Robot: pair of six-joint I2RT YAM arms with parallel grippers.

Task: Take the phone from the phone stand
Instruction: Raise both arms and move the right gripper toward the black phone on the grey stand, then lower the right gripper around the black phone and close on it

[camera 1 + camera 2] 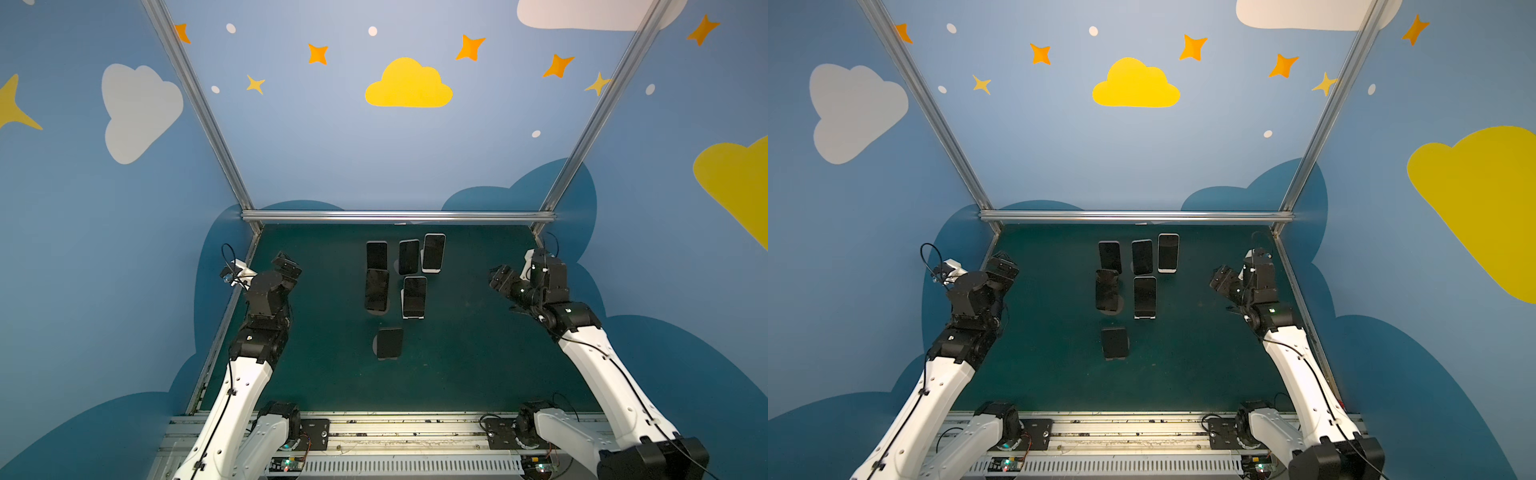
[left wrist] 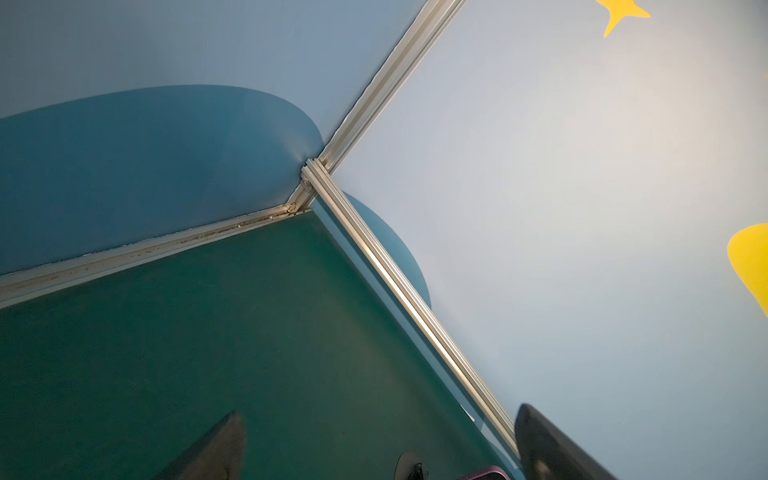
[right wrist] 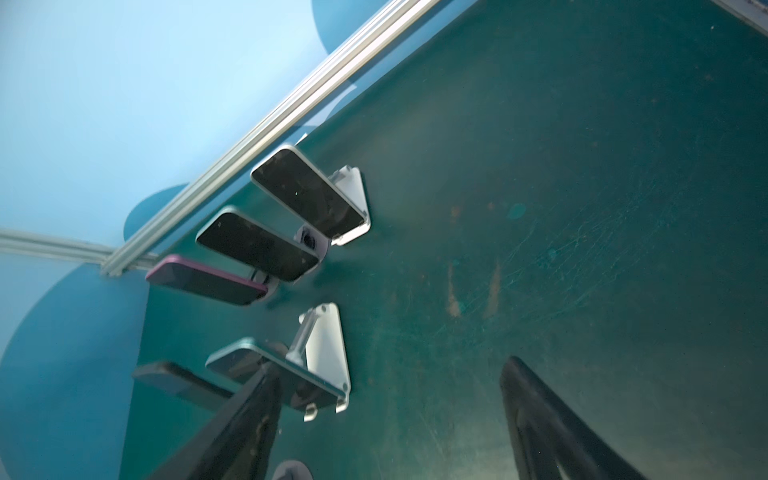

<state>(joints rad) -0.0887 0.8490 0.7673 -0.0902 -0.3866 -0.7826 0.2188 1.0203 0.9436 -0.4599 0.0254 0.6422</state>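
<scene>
Target, my guess: the phone [image 1: 414,296] on the white phone stand [image 1: 413,317], second row of the cluster mid-counter [image 1: 457,353]. Task doesn't say which of the phones is meant. It's propped near-upright, long axis up, leaning back, screen toward the arm bases. Dark-cased phone [image 1: 377,291] is just beside it, and three more stand right behind.

It lies inboard of the right tool [image 1: 498,279], on that tool's left. Right is nearer than left, and its wrist view looks straight at the stand.

Right tool: fingers spread with a clear gap, holding and touching nothing. Left tool [image 1: 286,266]: spread wide, empty, pointed at the back corner.
</scene>
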